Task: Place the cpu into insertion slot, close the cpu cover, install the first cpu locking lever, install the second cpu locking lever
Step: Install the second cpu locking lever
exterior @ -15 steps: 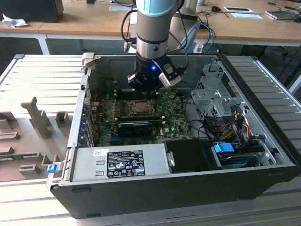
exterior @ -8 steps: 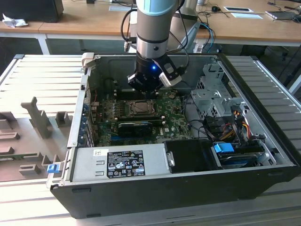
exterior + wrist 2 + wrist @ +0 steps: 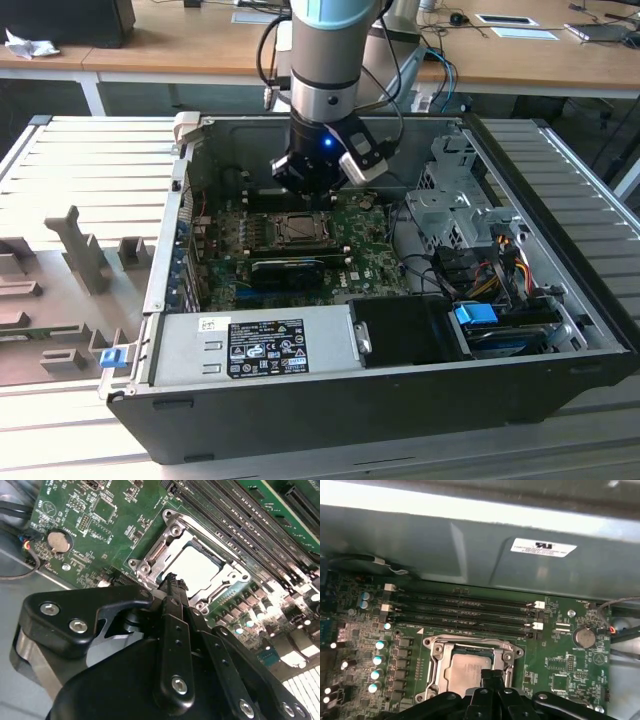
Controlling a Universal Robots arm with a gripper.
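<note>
The cpu [image 3: 197, 567] [image 3: 464, 670], a dull silver square, lies in the insertion slot [image 3: 300, 229] on the green board inside the open case. Around it the silvery cpu cover [image 3: 165, 545] [image 3: 437, 655] lies flat, its window framing the chip. My gripper [image 3: 306, 190] [image 3: 172, 582] [image 3: 492, 676] hangs just above the edge of the socket. Its black fingers are pressed together with nothing between them. In both wrist views the fingertips cover one edge of the chip. I cannot tell how the locking levers stand.
Long black memory slots [image 3: 465, 612] run beside the socket, with the grey case wall [image 3: 470, 545] behind them. A coin battery [image 3: 583, 637] sits on the board. A black ribbed block [image 3: 295, 268], the power supply [image 3: 260, 345], a drive cage [image 3: 455, 200] and cables [image 3: 490, 260] crowd the case.
</note>
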